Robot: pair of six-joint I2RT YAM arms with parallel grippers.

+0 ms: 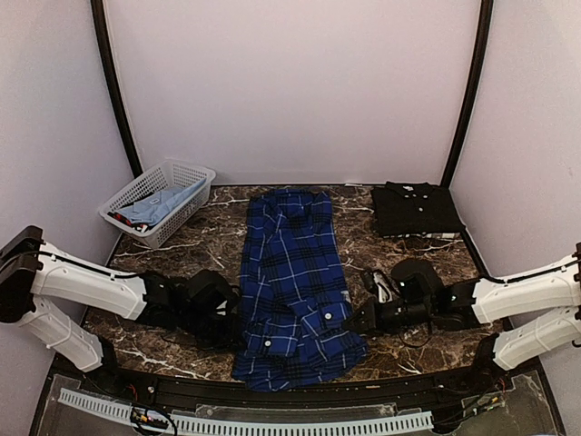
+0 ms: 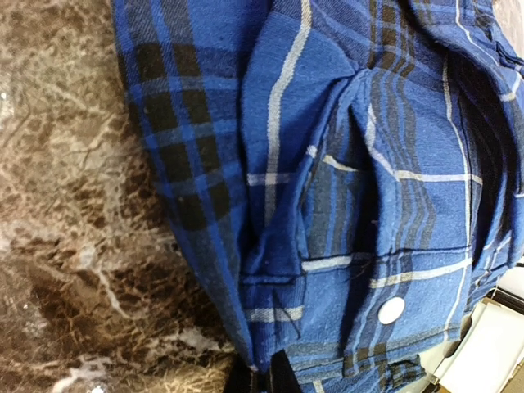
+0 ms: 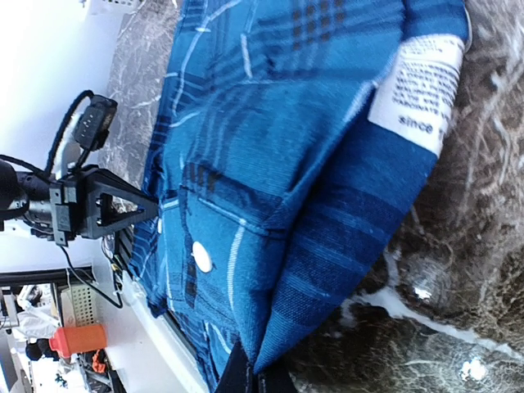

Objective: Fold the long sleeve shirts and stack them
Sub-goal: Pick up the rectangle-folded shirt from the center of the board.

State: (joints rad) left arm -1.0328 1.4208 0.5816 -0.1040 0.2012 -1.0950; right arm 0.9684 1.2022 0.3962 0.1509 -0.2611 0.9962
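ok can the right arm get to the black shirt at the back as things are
Probably yes, but not right away: the right pincer is shut on the plaid shirt and must let go first. The black shirt lies on its own side, with only bare table between.

The plaid shirt (image 1: pixel 295 272) is seen as soft, matt woven cloth, the black shirt (image 1: pixel 413 209) likewise. The surface (image 1: pixel 209 250) is finished as glossy brown marble; the basket (image 1: pixel 182 216) is moulded white plastic.
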